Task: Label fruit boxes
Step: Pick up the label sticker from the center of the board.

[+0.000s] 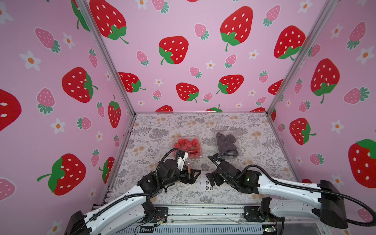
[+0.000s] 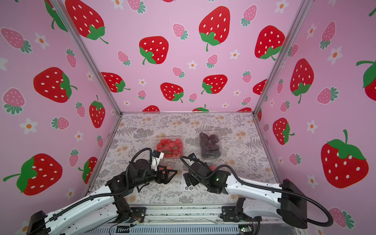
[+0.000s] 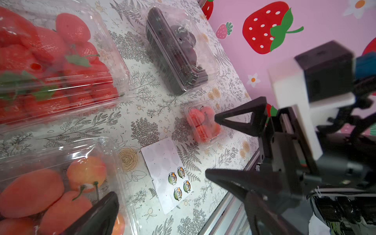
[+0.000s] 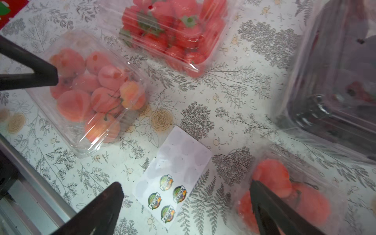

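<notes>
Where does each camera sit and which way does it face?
Top views: high behind the robot, looking down at the table; left arm and right arm show.
Left wrist: faces the sticker sheet and right end effector; both own fingers show.
Right wrist: looks down on the sticker sheet; both own fingers show.
Shared: both wrist views show the strawberry box.

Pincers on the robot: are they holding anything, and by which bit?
Nothing is held. The left pincer and the right pincer both stand open and empty, near the sticker sheet.
</notes>
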Available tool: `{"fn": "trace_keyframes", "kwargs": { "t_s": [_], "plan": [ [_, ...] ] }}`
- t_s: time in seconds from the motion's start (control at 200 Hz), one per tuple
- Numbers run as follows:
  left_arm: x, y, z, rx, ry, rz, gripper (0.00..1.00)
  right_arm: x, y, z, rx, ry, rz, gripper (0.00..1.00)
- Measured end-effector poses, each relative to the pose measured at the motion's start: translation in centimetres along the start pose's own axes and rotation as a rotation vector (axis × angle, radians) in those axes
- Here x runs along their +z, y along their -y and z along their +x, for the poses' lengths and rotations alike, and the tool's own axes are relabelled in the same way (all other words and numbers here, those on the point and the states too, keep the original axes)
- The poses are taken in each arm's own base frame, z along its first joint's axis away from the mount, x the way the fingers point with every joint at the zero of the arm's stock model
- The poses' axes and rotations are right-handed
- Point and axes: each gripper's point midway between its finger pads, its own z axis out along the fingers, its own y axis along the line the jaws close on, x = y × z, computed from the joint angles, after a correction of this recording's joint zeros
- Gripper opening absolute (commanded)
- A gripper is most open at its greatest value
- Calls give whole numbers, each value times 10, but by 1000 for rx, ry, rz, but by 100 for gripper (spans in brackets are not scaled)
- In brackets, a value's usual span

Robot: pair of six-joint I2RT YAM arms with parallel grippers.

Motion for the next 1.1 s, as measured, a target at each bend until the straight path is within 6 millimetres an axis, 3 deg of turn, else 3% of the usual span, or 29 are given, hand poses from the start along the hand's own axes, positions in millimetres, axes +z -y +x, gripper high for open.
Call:
{"fn": "trace_keyframes", "kwargs": {
  "t_s": [0.34, 0.87, 1.1],
  "plan": [
    [-23, -13, -9, -3, 84, -78, 100, 42, -3, 29, 26, -90, 58, 98],
    [-16, -21, 7, -32, 41, -83, 99, 67, -23, 68, 56, -214, 14, 92],
    [-19, -16, 7, -44, 56, -45, 99, 74, -28, 70, 65, -207, 5, 93]
  ]
}}
